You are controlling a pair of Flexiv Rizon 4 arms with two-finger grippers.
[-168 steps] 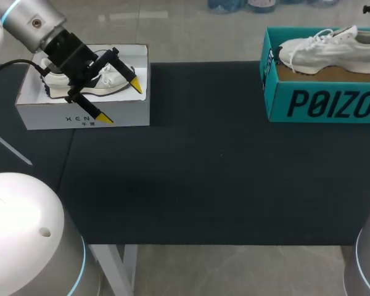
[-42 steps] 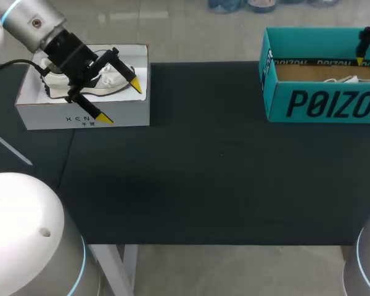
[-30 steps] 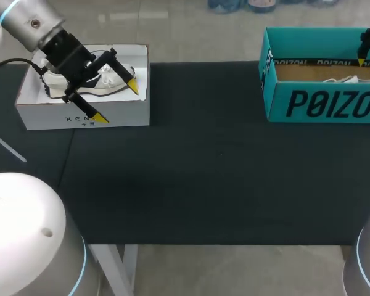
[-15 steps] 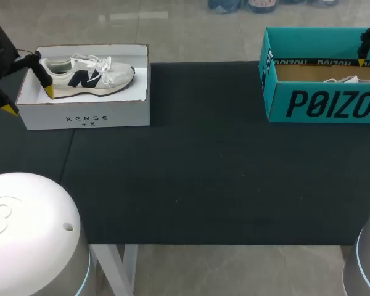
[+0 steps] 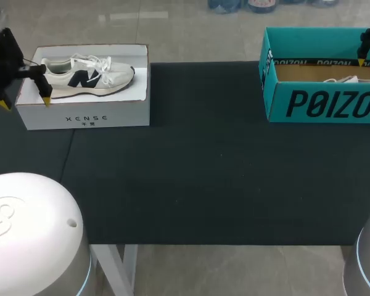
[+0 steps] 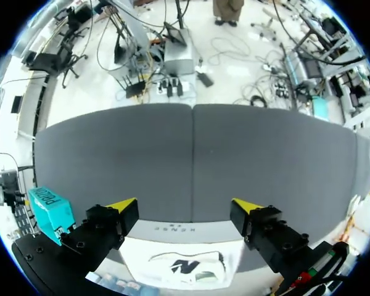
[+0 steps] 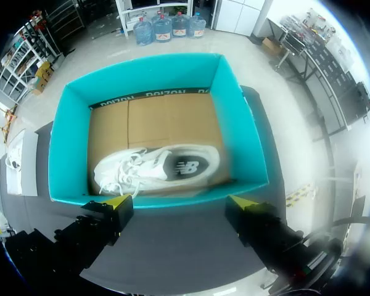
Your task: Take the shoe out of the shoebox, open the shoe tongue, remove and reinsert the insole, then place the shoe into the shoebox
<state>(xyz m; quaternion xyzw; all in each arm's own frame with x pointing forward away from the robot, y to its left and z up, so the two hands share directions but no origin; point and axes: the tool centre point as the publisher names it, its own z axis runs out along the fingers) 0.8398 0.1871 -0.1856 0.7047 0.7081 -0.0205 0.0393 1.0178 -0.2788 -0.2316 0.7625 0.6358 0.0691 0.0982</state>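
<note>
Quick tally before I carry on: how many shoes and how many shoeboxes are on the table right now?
Shoes: 2 (white-and-navy shoe, white shoe)
Shoeboxes: 2 (white shoebox, teal shoebox)
Total: 4

- The table [image 5: 203, 172] has a dark cover, matt and finely textured like cloth or felt.
- The white shoebox [image 5: 86, 116] is plain cardboard, smooth and matt.
- The teal shoebox [image 5: 320, 102] is cardboard too, its coloured walls smooth and its floor bare brown card.
- The shoe in the white box [image 5: 86, 73] has a matt, cloth-like white upper, a dark side panel and woven laces.
- The shoe in the teal box [image 7: 157, 166] looks soft and matt, white with a dark lining.
- The left claw [image 6: 184, 205] and right claw [image 7: 179, 201] are hard matt black, with smooth yellow tips.
- The arm's base shell [image 5: 31, 228] is glossy, smooth and white.
</note>
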